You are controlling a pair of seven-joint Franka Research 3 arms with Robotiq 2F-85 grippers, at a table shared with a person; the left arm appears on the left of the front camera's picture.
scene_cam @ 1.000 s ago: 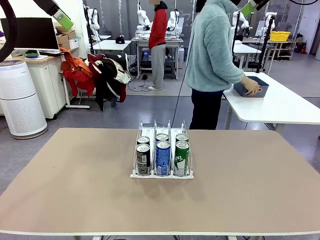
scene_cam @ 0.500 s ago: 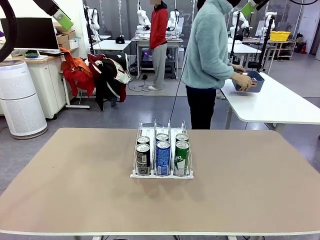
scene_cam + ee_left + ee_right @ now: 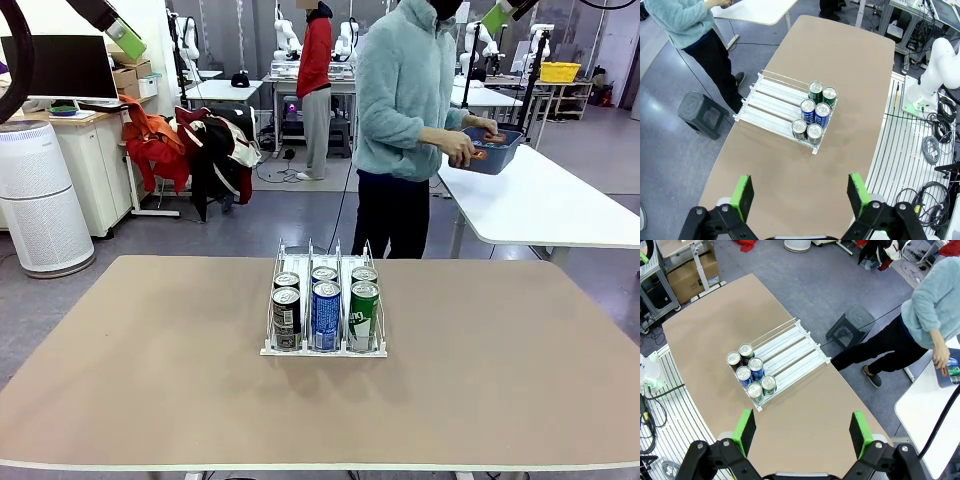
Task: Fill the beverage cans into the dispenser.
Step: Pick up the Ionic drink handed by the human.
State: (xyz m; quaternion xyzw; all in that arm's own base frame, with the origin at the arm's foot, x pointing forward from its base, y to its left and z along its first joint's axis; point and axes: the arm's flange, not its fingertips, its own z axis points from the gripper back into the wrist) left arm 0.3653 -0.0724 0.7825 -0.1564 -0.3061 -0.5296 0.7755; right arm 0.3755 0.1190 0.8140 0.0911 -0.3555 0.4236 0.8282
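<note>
The dispenser point(image 3: 323, 262) stands in the middle of the tan table point(image 3: 150, 360). At its near end sit the beverage cans, two to a lane: black point(image 3: 286, 318), blue-and-white point(image 3: 326, 315) and green point(image 3: 363, 315) in front. From high above, the left wrist view shows the dispenser point(image 3: 772, 97) with its cans point(image 3: 815, 112), and my left gripper point(image 3: 800, 192) open and empty. The right wrist view shows the dispenser point(image 3: 792, 350) and cans point(image 3: 750, 372) far below my right gripper point(image 3: 802, 432), also open and empty.
A person in a light blue fleece point(image 3: 400, 90) stands at the table's far edge, holding a dark blue tub point(image 3: 492, 150) up with both hands over a white side table point(image 3: 560, 205). A grey stool point(image 3: 855, 322) stands on the floor beside the person.
The person has lifted the dark blue tub off the white side table. Both grippers and the cans have stayed put.
</note>
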